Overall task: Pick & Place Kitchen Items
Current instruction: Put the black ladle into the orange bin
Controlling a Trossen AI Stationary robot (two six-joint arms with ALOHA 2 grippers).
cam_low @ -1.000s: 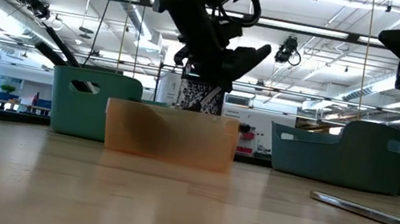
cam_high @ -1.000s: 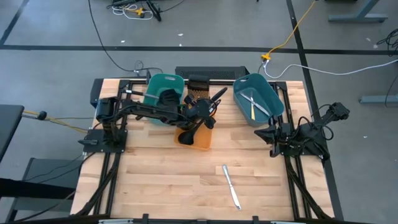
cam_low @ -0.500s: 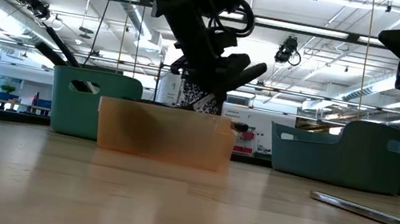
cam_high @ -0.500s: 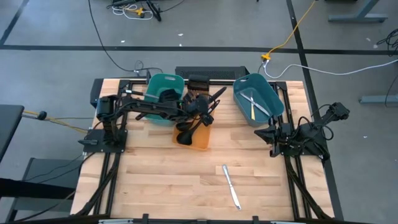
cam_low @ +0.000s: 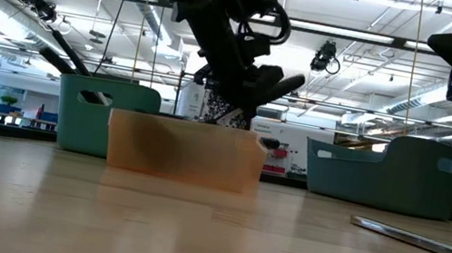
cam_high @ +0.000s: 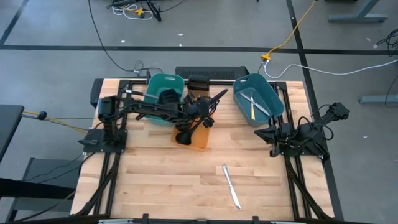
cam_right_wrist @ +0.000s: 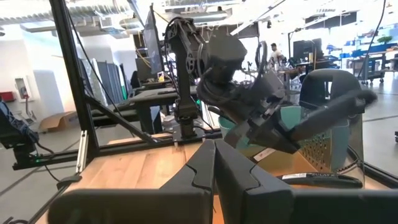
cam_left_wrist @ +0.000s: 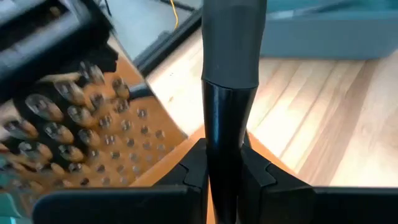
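My left gripper [cam_high: 200,112] is above the far end of the orange tub [cam_high: 198,140] and shut on a black long-handled utensil [cam_high: 214,99]. The utensil's grey-tipped handle end [cam_low: 293,81] sticks out toward the far right, and its lower end runs down into the tub among other black ladles [cam_high: 183,135]. A silver table knife [cam_high: 231,186] lies flat on the table near the front. More knives [cam_high: 253,104] lie in the blue-teal tub [cam_high: 268,93]. My right gripper [cam_high: 272,138] is shut and empty at the table's right side. My left gripper pinches the utensil's black handle [cam_left_wrist: 225,134] between its two fingers [cam_left_wrist: 194,167], below the grey end piece [cam_left_wrist: 231,43]. The fingers lie across the handle. The utensil is tilted, handle end up toward the far right [cam_high: 222,93]; its lower end is hidden in the orange tub.
A teal tub [cam_high: 163,89] stands at the far left of the orange tub. A perforated metal grater [cam_left_wrist: 74,124] stands just behind the orange tub. The bare wooden table [cam_high: 161,180] spreads toward the near edge.
My left gripper has gone down a little with the utensil, whose handle end has sunk. The orange tub has slid a little toward the table's left.
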